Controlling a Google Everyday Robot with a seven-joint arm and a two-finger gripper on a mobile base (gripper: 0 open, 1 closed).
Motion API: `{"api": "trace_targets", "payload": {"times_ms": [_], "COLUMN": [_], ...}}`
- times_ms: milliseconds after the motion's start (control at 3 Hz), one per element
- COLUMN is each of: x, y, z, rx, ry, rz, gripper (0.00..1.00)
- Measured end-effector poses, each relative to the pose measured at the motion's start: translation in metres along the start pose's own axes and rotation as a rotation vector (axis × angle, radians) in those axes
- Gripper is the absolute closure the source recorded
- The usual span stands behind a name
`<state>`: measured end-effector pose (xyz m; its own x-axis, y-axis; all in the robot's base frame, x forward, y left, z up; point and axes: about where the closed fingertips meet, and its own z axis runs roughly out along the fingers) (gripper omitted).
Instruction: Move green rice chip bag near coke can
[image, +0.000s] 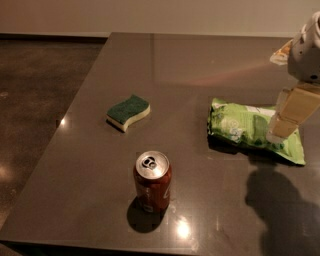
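Note:
The green rice chip bag lies flat on the right part of the dark table. The coke can stands upright near the front edge, to the left of the bag and well apart from it. My gripper hangs down from the right edge of the view. Its pale tip is over the bag's right end and hides part of the bag. It does not touch the bag.
A dark green sponge with a pale yellow base lies left of centre, behind the can. The table's left edge drops to a dark floor. The small orange and white shape at the far right, partly behind the arm, is my gripper's other finger.

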<state>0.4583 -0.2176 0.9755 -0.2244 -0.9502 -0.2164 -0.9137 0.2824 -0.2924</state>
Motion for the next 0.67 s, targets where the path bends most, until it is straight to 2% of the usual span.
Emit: {"api": "trace_targets", "payload": {"times_ms": [333, 667], "x": [0.001, 0.007], "y": [-0.024, -0.042], "z": [0.02, 0.045], "rx": [0.02, 0.001], "ry": [0.004, 0.024], "rz": [0.029, 0.063], "gripper": [0.0, 0.0]}}
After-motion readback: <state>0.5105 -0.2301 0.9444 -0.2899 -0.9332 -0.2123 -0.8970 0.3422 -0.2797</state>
